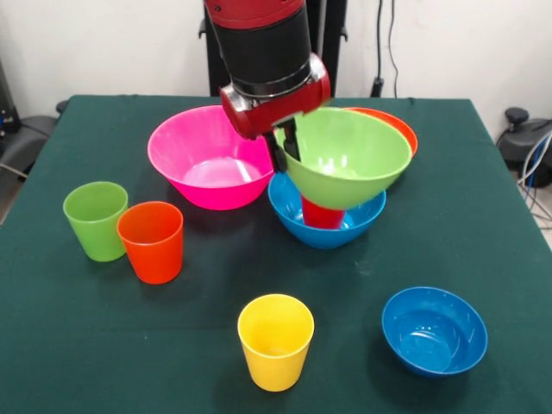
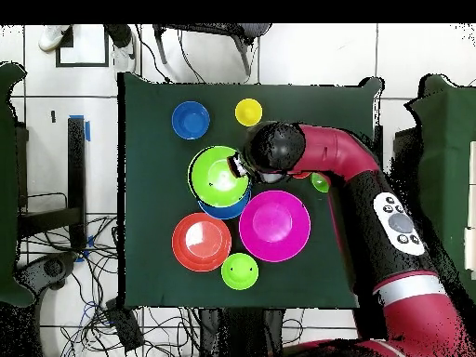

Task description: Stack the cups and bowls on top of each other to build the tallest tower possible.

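Observation:
My gripper (image 1: 287,145) is shut on the near-left rim of the big light-green bowl (image 1: 347,155). The bowl tilts and is held in the air above the red cup (image 1: 321,215), which stands in the big blue bowl (image 1: 326,228); these two form the tower. In the overhead view the gripper (image 2: 238,165) is at the right rim of the big light-green bowl (image 2: 214,175), with a sliver of the big blue bowl (image 2: 232,210) showing below it. The red cup is hidden there.
On the green table (image 1: 483,216): big pink bowl (image 1: 207,159), wide orange bowl (image 1: 395,125), light-green cup (image 1: 95,220), orange cup (image 1: 151,241), yellow cup (image 1: 276,341), small blue bowl (image 1: 434,330). The small light-green bowl (image 2: 239,271) shows only in the overhead view.

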You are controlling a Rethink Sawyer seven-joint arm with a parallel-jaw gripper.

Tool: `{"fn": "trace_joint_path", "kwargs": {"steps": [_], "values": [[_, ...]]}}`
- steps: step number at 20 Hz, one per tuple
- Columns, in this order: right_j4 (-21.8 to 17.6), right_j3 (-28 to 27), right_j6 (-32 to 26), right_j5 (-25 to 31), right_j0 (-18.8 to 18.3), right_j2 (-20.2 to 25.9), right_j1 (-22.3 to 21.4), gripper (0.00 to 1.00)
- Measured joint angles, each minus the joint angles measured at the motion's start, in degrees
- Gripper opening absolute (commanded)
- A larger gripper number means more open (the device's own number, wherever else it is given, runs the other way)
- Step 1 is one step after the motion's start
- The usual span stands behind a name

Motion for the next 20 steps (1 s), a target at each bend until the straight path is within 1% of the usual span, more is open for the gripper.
{"fn": "trace_joint_path", "kwargs": {"steps": [1, 2, 4, 8, 10, 14, 17, 20], "values": [[0.11, -0.04, 0.01, 0.87, 0.14, -0.28, -0.17, 0.0], [0.45, -0.08, 0.01, 3.53, 0.52, -1.01, -0.84, 0.0], [0.68, -0.09, 0.01, 4.63, 0.67, -1.26, -1.19, 0.0], [2.2, -0.45, 0.06, 9.46, 1.44, -2.2, -2.85, 0.0], [2.65, -0.92, 0.27, 10.36, 1.79, -2.45, -3.29, 0.0], [3.4, -1.31, 0.82, 9.21, 2.02, -2.5, -3.5, 0.0], [3.83, -1.31, 0.86, 7.11, 1.92, -2.5, -3.46, 0.0], [4.0, -1.28, 0.86, 3.83, 1.6, -2.5, -3.45, 0.0]]}}
